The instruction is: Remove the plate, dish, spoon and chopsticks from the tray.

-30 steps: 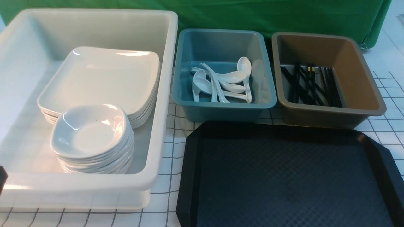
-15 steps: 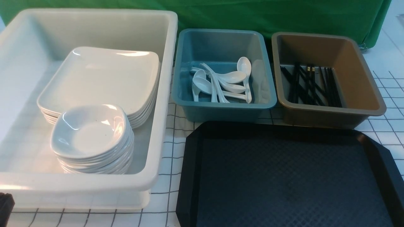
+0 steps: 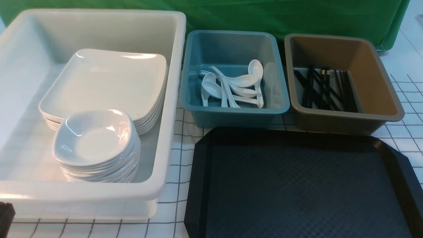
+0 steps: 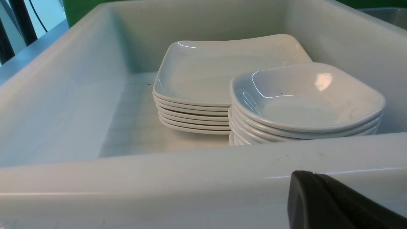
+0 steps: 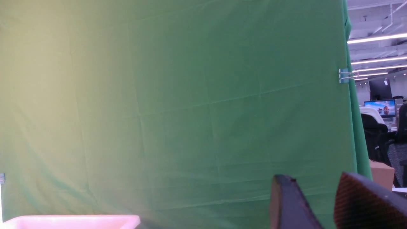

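Note:
The black tray (image 3: 297,185) lies at the front right with nothing on it. Large white square plates (image 3: 105,79) (image 4: 206,73) are stacked in the white bin (image 3: 172,99), with a stack of small dishes (image 3: 94,138) (image 4: 305,98) in front of them. Several white spoons (image 3: 231,87) lie in the blue bin (image 3: 231,49). Black chopsticks (image 3: 325,89) lie in the brown bin (image 3: 370,76). My left gripper (image 3: 6,213) (image 4: 313,175) is shut and empty, low in front of the white bin's near wall. My right gripper (image 5: 313,178) is open, holds nothing and faces the green cloth.
The three bins stand in a row behind and to the left of the tray on a white checked tablecloth (image 3: 175,198). A green cloth (image 3: 281,16) hangs at the back. The white bin's near wall (image 4: 159,178) stands close before my left gripper.
My left gripper has sunk lower at the bottom-left corner of the front view. Nothing else has moved.

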